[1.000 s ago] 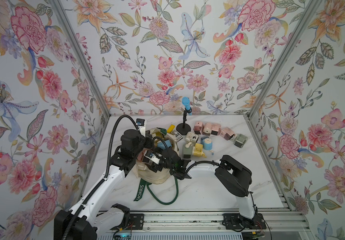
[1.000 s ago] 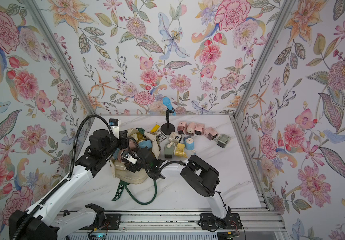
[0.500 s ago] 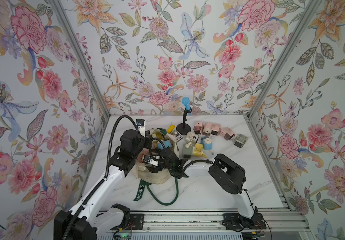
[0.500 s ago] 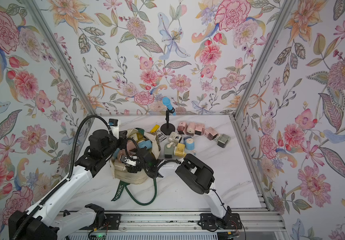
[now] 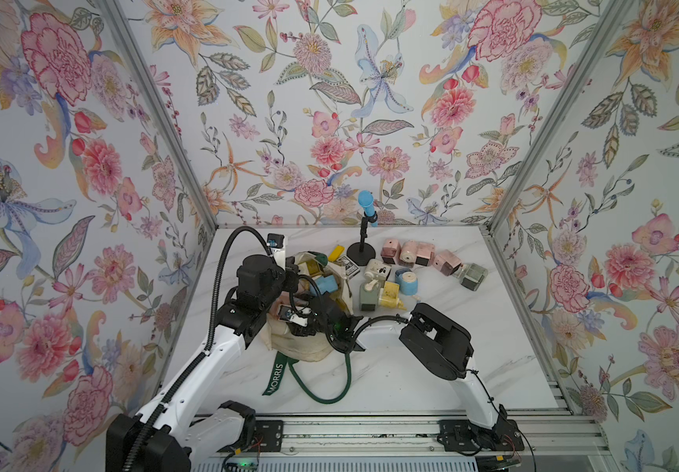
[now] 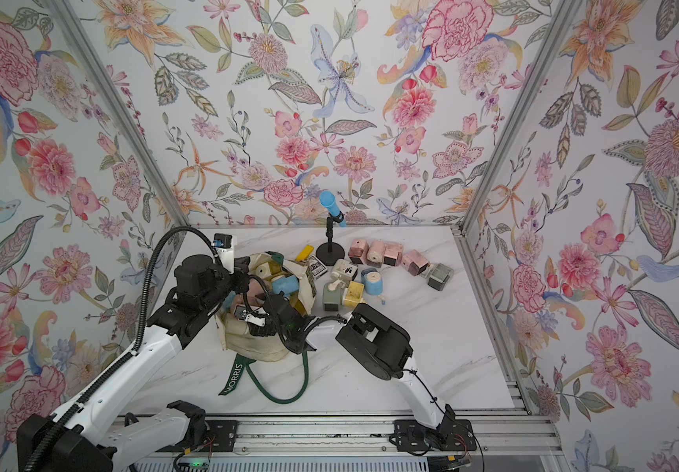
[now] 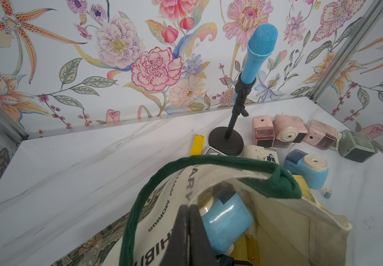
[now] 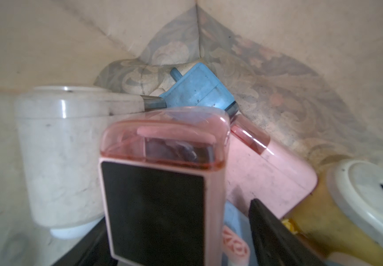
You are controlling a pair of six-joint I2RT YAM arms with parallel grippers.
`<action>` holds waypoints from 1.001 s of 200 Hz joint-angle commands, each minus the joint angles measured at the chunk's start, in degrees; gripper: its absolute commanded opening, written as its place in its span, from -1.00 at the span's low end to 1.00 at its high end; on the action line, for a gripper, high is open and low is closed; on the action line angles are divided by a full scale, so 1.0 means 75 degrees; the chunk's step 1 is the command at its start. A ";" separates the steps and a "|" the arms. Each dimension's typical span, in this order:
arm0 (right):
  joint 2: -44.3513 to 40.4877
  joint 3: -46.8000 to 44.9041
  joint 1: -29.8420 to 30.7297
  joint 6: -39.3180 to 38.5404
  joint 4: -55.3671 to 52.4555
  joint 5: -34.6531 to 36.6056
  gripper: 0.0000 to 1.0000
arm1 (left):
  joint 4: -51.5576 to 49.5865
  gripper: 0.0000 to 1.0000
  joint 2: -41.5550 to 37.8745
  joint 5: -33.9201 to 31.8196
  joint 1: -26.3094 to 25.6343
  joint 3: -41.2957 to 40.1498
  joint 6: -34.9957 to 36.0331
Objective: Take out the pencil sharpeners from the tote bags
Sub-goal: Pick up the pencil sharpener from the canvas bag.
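Right pincer (image 8: 169, 218) farther into tote bag (image 5: 305, 351), pink sharpener (image 8: 163, 161) between its jaws.

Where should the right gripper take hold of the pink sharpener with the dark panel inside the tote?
Grip the pink sharpener across its two flat long sides, short of the rounded clear cap, coming in through the mouth of the tote bag. Those sides are parallel and face the fingers of the right gripper, which straddles it, jaws open. A cream sharpener crowds one side.
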 commanded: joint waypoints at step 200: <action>-0.0358 -0.0282 0.0213 0.0441 0.0501 -0.0359 0.04 | 0.0146 -1.00 -0.0074 -0.0013 0.0079 -0.0089 -0.0062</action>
